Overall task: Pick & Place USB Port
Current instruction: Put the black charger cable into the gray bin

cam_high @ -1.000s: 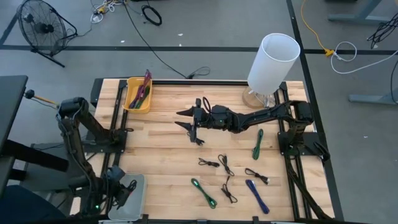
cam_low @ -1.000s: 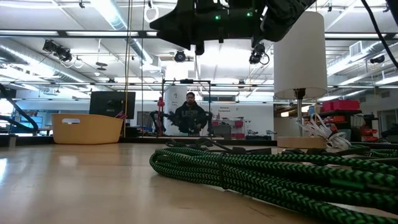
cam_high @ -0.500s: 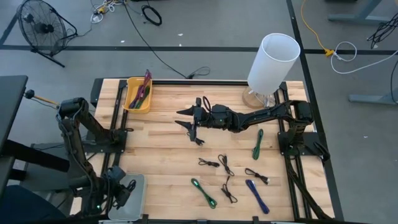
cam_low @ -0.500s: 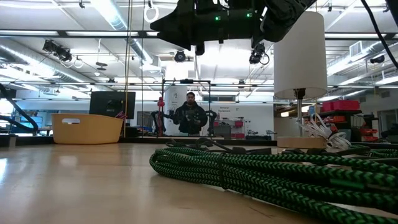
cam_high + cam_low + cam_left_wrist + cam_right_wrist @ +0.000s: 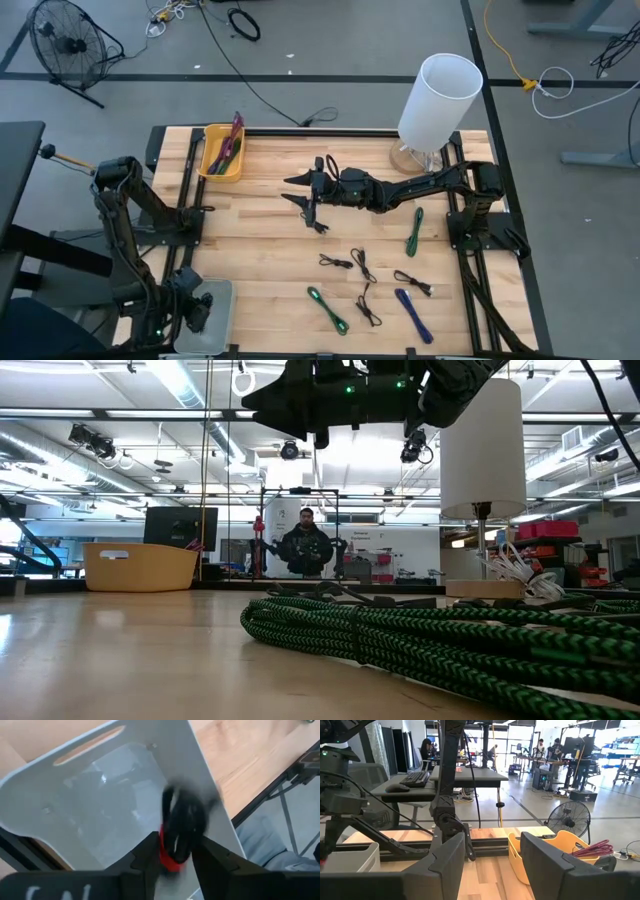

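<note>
My left gripper (image 5: 175, 857) hangs over the grey bin (image 5: 105, 795) at the table's near left corner (image 5: 212, 325), fingers apart. A black coiled cable with a red band (image 5: 181, 822) shows blurred between them, above the bin's floor. My right gripper (image 5: 303, 198) floats open and level over the table's middle, pointing toward the left edge, with nothing between its fingers (image 5: 492, 870). Several coiled USB cables lie flat on the wood: black ones (image 5: 335, 262), green ones (image 5: 328, 308) and a blue one (image 5: 413, 315). My left gripper's fingers (image 5: 150, 855) stand on either side of the black cable's red-banded end (image 5: 170, 862), slanting down from above. The cable is blurred, and I cannot tell whether the fingers touch it.
A yellow bin (image 5: 222, 153) holding pink and green cables stands at the far left. A tall white cylinder (image 5: 440, 100) on a round base stands at the far right. A small black cable (image 5: 318, 225) lies under my right gripper. Bare wood lies between the grey bin and the cables.
In the high view a dark mass still shows over the grey bin's floor under my left gripper. Both arms have kept their places.
</note>
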You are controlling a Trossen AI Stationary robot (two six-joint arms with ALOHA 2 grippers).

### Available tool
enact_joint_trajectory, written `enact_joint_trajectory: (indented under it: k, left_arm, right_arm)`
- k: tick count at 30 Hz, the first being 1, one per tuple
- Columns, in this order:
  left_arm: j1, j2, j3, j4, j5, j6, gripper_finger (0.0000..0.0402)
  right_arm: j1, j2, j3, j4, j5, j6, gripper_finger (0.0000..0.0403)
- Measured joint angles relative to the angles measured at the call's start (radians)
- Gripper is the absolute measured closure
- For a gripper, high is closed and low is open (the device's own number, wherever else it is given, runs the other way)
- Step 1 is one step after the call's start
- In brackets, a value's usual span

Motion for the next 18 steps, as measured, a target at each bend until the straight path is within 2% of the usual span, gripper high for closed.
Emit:
enact_joint_trajectory:
  k: [11,15,18]
  left_arm:
    - [0.001,0.0,0.0,-0.019,0.0,0.014,0.0237]
    - [0.001,0.0,0.0,-0.072,0.019,0.004,0.0235]
    - [0.001,-0.002,0.0,-0.051,0.057,-0.006,0.0241]
  right_arm:
    - [0.0,0.0,0.0,0.0,0.0,0.0,0.0211]
    - [0.0,0.0,0.0,0.0,0.0,0.0,0.0211]
    - [0.0,0.0,0.0,0.0,0.0,0.0,0.0211]
